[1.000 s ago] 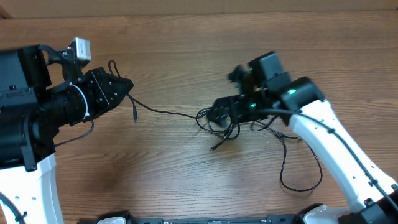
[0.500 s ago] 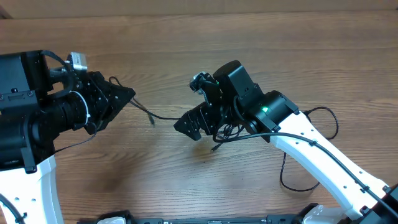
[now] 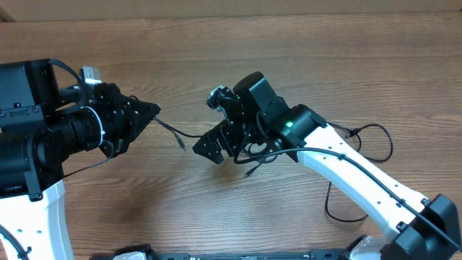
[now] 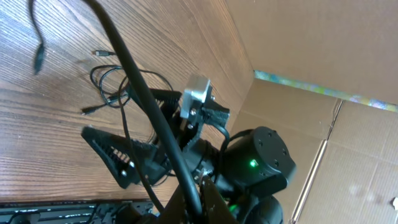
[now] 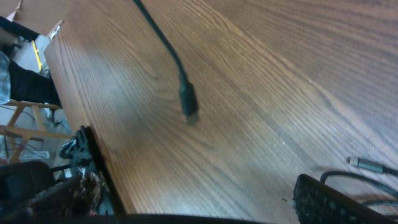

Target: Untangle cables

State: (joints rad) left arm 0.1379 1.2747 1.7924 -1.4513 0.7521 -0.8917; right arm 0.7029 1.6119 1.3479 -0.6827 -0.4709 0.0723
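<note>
Thin black cables lie bunched point(image 3: 258, 150) on the wooden table under my right arm, with a loose plug point(image 3: 250, 172) in front of the bunch. My left gripper point(image 3: 153, 110) is shut on one cable point(image 3: 189, 134) that runs right toward the bunch; that cable's free plug point(image 3: 180, 143) hangs below it. In the left wrist view the jaws point(image 4: 196, 200) pinch this cable. My right gripper point(image 3: 204, 148) is open and empty, just left of the bunch and close to the hanging plug point(image 5: 188, 106). Both of its fingers point(image 5: 323, 202) show in the right wrist view.
Long cable loops point(image 3: 349, 213) trail on the table to the right, one near my right forearm point(image 3: 377, 141). Cardboard walls point(image 4: 323, 56) stand behind the table. The table's front edge point(image 5: 93, 162) shows in the right wrist view.
My right gripper has left the bunch and moved left toward the left gripper. The left gripper has shifted slightly right, and the held cable's hanging plug has swung right.
</note>
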